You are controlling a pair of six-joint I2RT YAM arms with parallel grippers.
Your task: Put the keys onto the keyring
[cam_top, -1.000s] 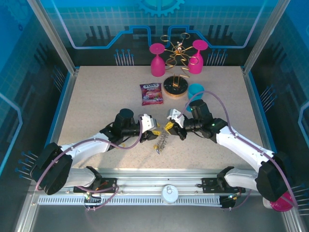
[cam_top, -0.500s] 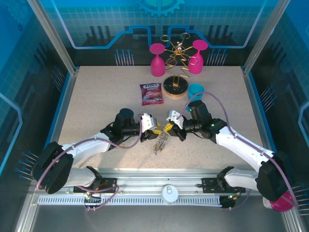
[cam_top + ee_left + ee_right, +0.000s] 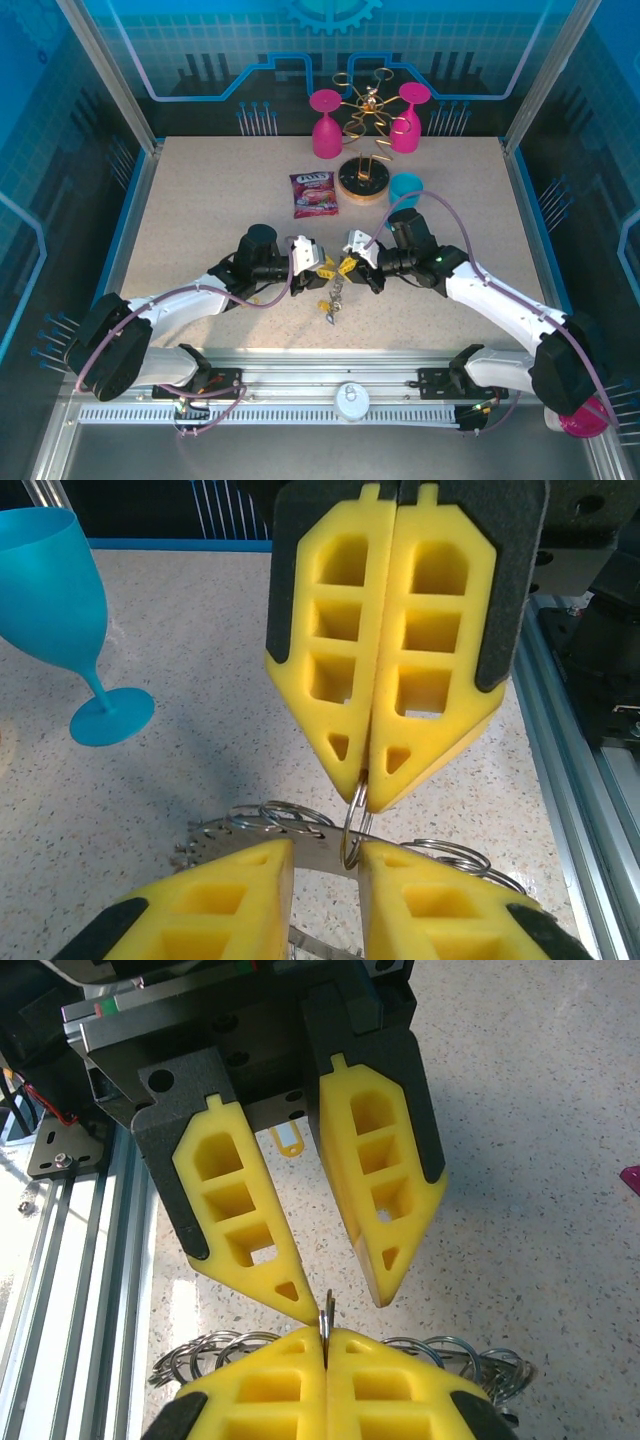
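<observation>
The keyring (image 3: 336, 296) hangs edge-on between the two grippers above the table's front middle. It is a flat grey metal band (image 3: 225, 838) with small wire loops (image 3: 215, 1355) on its rim. My right gripper (image 3: 326, 1335) is shut on one upright wire loop (image 3: 355, 825). My left gripper (image 3: 326, 852) faces it tip to tip, its jaws a little apart. The band and that loop sit in the gap. From above, the left gripper (image 3: 324, 270) and right gripper (image 3: 347, 267) nearly touch. A yellow key tag (image 3: 283, 1143) lies on the table under the left gripper.
A blue goblet (image 3: 60, 590) stands behind the right arm. A wooden rack base (image 3: 362, 182) with a wire stand holds two pink goblets (image 3: 325, 125) at the back. A candy packet (image 3: 314, 194) lies left of the base. An aluminium rail (image 3: 340, 375) runs along the near edge.
The left jaws have narrowed around the ring band. Both grippers shifted slightly, and the hanging keyring swung a little lower. The right gripper stayed shut on the loop.
</observation>
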